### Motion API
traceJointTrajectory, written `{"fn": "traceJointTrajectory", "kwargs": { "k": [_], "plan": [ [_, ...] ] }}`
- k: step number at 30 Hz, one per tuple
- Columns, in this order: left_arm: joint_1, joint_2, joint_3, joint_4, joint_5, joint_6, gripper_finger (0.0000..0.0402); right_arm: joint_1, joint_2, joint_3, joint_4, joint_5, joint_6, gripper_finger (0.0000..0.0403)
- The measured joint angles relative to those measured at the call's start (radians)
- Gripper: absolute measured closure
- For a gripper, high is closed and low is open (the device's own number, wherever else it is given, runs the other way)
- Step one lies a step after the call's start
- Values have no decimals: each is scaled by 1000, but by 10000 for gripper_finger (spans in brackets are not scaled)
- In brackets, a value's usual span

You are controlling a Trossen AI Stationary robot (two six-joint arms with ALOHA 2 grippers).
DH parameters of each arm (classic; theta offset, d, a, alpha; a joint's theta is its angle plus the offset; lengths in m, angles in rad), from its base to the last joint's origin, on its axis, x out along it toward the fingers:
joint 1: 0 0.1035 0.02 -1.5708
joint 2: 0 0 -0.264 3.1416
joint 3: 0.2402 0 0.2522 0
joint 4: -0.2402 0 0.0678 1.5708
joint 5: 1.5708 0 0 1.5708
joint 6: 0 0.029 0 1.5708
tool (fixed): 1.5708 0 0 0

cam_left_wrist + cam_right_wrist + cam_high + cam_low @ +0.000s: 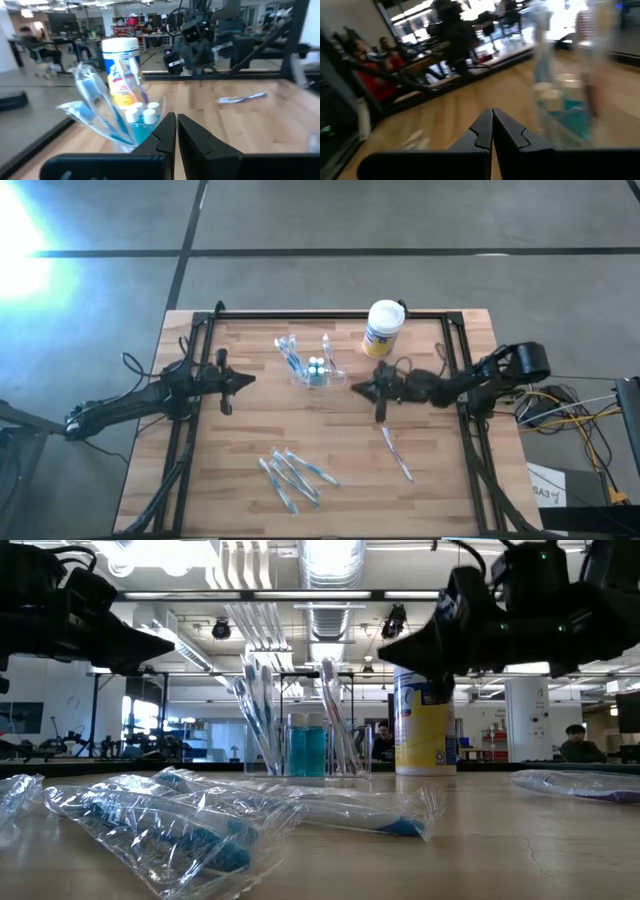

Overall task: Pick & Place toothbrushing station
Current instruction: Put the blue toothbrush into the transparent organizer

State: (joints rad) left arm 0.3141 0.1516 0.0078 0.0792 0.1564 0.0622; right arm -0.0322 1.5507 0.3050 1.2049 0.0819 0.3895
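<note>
So the toothbrushing station [316, 371] is sitting upright on the table [440, 490], toward the far edge, pretty much in the gap between the two grippers. It's a clear holder with a few brushes sticking up and fanning outward, plus little blue bottles inside. From above, its long axis looks to run roughly along the line from one gripper to the other, slightly skewed, with the open top facing up.

The right gripper [362, 389] is just beside it, tips pointing at its end, jaws pressed fully together and holding nothing. The left gripper [248, 379] is a bit farther off on the opposite side, also aimed at it, with only a sliver of gap between its fingers, empty too.

Looks like a step between grabs to me: nothing's being held right now. Next move would need one gripper to spread its fingers, then close on one of the loose toothbrushes on the table. A white canister [382, 328] stands just beyond the right gripper, so watch that.
</note>
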Motion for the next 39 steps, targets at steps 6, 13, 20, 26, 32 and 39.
{"fn": "traceJointTrajectory", "kwargs": {
  "k": [6, 13, 20, 26, 32, 39],
  "plan": [
    [0, 0, 0, -6, 28, 9, 381, 152, 53, 147, -71, 72, -53, 394],
    [0, 0, -1, -18, 29, 19, 390, 288, -6, 393, -637, 270, -9, 394],
    [0, -2, -1, 10, 42, 11, 397, 404, 40, 710, -1238, 392, 110, 394],
    [-1, -3, -2, 24, 132, 42, 398, 472, 125, 856, -1325, 415, 136, 394],
    [-1, -15, -2, 28, 141, 34, 378, 500, 241, 975, -1338, 413, 190, 394],
    [0, -19, -2, 30, 150, -4, 368, 499, 383, 1150, -1539, 360, 391, 359]
  ]
}}
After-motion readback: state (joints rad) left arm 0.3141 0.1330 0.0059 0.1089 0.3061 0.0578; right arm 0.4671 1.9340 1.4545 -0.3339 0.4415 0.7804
